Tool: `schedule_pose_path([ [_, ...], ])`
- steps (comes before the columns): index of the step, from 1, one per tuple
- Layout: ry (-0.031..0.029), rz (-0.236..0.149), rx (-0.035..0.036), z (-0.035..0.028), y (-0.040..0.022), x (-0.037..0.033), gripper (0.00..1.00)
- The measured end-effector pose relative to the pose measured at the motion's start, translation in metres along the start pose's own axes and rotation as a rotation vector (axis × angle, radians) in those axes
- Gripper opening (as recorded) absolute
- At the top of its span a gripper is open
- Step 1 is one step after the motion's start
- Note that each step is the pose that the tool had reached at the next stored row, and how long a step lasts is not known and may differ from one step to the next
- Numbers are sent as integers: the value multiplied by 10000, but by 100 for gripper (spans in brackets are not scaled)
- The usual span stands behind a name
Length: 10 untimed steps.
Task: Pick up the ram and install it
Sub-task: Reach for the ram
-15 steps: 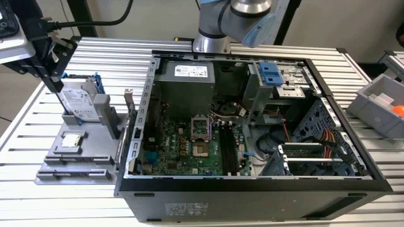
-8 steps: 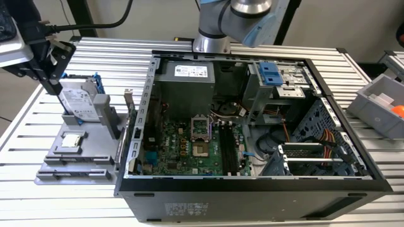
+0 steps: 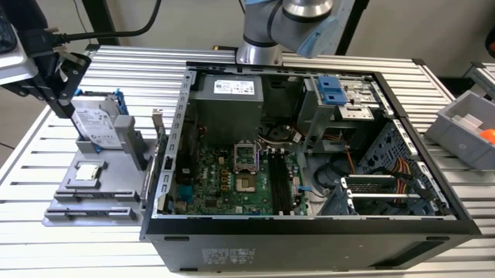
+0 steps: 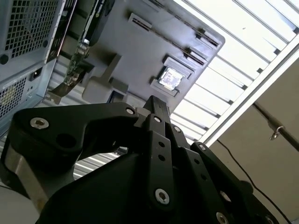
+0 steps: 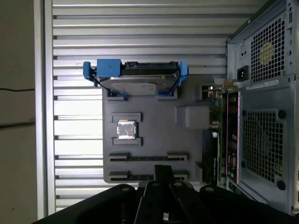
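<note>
Ram, by my judgement the thin dark strip [image 5: 140, 157] edge-up in the tray [image 5: 159, 135], sits below my fingers [image 5: 163, 173]. They are pressed together on nothing, and its length runs along their closing line. Case [image 5: 261, 140] just beside.

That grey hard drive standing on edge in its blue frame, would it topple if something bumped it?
Probably not easily: the hard drive stands on its narrow edge, but the grey holder seems to brace its base. Its metal-looking casing suggests it is stiff and fairly heavy for its size.
</note>
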<state>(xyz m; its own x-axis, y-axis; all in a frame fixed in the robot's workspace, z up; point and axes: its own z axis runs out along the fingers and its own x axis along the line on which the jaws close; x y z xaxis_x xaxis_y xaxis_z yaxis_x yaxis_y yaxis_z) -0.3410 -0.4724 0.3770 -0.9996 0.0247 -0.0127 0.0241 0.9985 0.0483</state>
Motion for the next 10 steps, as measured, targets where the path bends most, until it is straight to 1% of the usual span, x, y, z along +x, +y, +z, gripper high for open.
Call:
schedule_pose_path([
  [5,9,-19,-3,11,-18,1,0],
  [10,13,-21,-2,23,-23,9,0],
])
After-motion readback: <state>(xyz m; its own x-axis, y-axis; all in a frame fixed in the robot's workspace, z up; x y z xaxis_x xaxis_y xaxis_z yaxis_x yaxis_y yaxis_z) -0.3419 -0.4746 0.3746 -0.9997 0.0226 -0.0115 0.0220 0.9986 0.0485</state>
